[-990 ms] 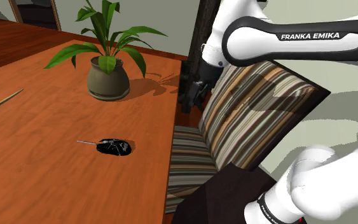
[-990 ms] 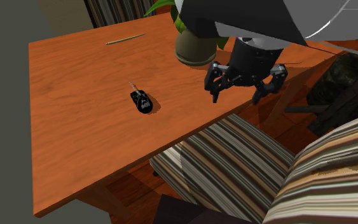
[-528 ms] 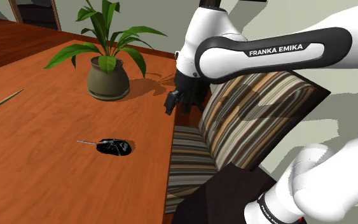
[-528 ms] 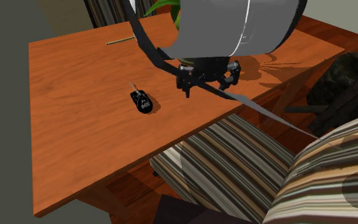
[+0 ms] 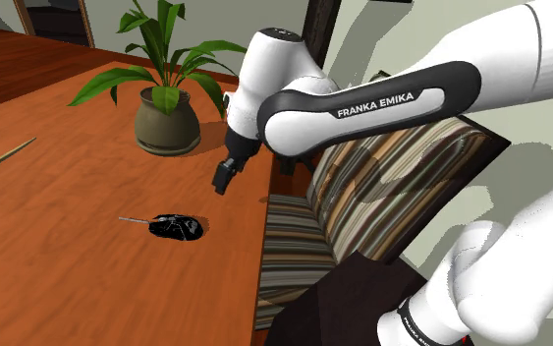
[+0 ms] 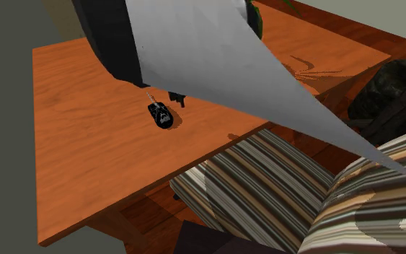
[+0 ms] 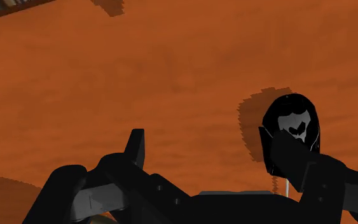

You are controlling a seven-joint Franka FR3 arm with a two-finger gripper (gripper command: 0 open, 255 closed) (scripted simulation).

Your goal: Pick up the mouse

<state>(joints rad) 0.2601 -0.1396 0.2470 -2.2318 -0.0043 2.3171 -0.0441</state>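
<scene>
- Looking at a black mouse [image 5: 178,227] lying flat on the orange-brown table [image 5: 58,275], near the edge by the striped chair [image 5: 382,187] and well apart from the potted plant [image 5: 166,118].
- Seeing the gripper [image 5: 225,178] hanging above the tabletop, up and toward the shoulder view's right of the mouse. Not touching it.
- From the wrist view: fingers spread apart with nothing between them, mouse sitting just past one fingertip rather than centred.
- Calling it early days. Nothing grabbed yet — left to do: line up over the mouse, drop, squeeze, lift.
</scene>
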